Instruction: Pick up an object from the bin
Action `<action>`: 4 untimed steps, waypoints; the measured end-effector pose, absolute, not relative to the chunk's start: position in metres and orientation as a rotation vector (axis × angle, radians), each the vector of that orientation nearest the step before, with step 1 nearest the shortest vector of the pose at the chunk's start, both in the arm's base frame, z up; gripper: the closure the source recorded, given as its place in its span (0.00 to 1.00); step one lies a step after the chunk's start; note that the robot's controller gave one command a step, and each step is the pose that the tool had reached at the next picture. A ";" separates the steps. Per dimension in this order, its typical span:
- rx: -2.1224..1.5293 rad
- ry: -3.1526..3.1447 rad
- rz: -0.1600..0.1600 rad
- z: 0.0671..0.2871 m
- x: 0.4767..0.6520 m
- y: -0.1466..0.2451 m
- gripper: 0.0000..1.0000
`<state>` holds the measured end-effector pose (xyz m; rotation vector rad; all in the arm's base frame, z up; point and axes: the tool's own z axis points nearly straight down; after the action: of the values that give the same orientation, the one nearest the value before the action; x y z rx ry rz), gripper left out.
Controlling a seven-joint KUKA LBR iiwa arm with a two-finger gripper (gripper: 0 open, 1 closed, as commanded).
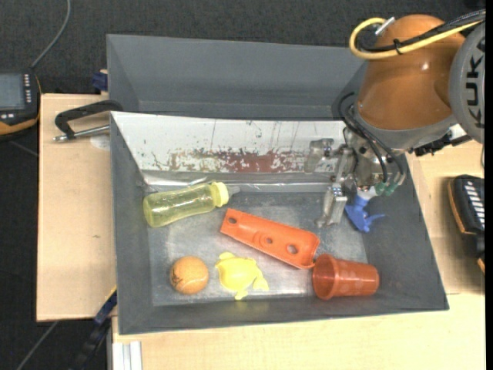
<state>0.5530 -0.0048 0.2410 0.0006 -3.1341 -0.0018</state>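
Note:
My gripper [331, 216] hangs low over the right side of the bin, close to the back wall. Just to its right lies a small blue plastic thing [362, 215], partly hidden under the gripper's body. I cannot tell whether the gripper touches it. A long orange piece with round holes [269, 239] lies slanted just to the gripper's front left. A red-orange cup [344, 277] lies on its side near the front wall, in front of the gripper.
A yellow-green bottle [185, 203] lies at the left. An orange ball [189, 274] and a crumpled yellow thing [240, 274] sit by the front wall. The arm's orange cover hangs over the bin's right back corner.

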 end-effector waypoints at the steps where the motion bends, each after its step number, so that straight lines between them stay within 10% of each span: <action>1: 0.000 -3.143 -0.002 0.246 0.554 -0.005 0.00; 2: -0.182 -3.137 -0.002 0.180 0.543 -0.007 0.00; 3: -0.364 -3.118 -0.004 0.160 0.512 0.017 0.00; 4: -0.437 -3.111 -0.004 0.119 0.533 0.012 0.00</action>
<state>0.5335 0.0121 0.1194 -0.4366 -3.1112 -0.0044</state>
